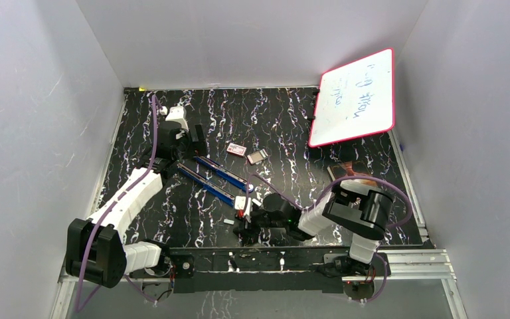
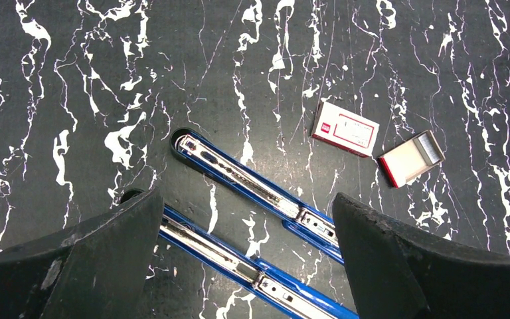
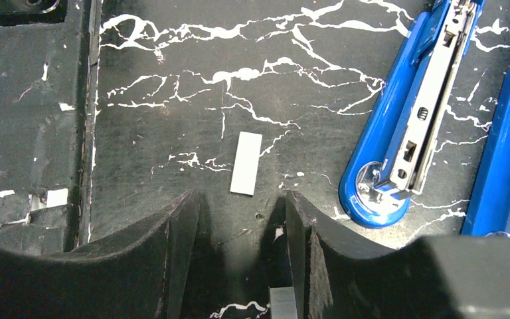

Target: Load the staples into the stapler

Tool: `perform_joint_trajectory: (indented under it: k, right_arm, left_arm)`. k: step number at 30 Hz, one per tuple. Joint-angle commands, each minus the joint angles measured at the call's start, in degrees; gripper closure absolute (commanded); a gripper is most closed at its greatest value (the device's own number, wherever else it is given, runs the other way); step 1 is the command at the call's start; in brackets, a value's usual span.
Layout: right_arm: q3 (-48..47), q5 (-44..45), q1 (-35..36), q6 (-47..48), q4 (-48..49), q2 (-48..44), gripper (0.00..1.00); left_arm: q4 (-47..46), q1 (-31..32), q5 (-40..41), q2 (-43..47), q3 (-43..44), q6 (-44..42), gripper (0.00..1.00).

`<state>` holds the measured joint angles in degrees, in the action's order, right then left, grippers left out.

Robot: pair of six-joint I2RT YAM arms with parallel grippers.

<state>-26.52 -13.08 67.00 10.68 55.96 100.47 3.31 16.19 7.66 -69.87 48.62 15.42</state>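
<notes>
Two blue staplers lie opened out flat, side by side; in the left wrist view both show their metal channels. My left gripper (image 2: 247, 198) hangs wide open above them, touching nothing. One grey strip of staples (image 3: 246, 163) lies flat on the table just ahead of my right gripper (image 3: 240, 199), left of one stapler's round blue heel (image 3: 372, 193). A second strip of staples (image 3: 283, 302) sits low between the right fingers, against the right-hand one. The right jaws stand apart. From above, the right gripper (image 1: 244, 224) is beside a strip (image 1: 229, 221).
A small red-and-white box (image 2: 345, 128) and an open little tray (image 2: 412, 157) holding a grey block lie beyond the staplers. A red-rimmed whiteboard (image 1: 355, 96) leans at the back right. A black rail (image 3: 33, 133) edges the table left of the right gripper.
</notes>
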Motion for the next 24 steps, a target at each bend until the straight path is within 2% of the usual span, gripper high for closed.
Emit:
perform_joint_trajectory:
  k: [1,15,24]
  right_arm:
    - [0.1,3.3,1.5,0.6,2.5,1.9,0.42]
    - [0.4,7.1,2.5,1.0,3.5,3.6,0.54]
    - [-0.1,7.0,2.7,1.2,3.5,4.6,0.56]
  left_arm:
    - [-0.8,-0.5,-0.9,0.4,-0.1,-0.3,0.02]
    - [-0.7,-0.7,-1.3,0.6,0.0,-0.4,0.02]
    - [-0.7,-0.7,-1.3,0.7,0.0,-0.5,0.02]
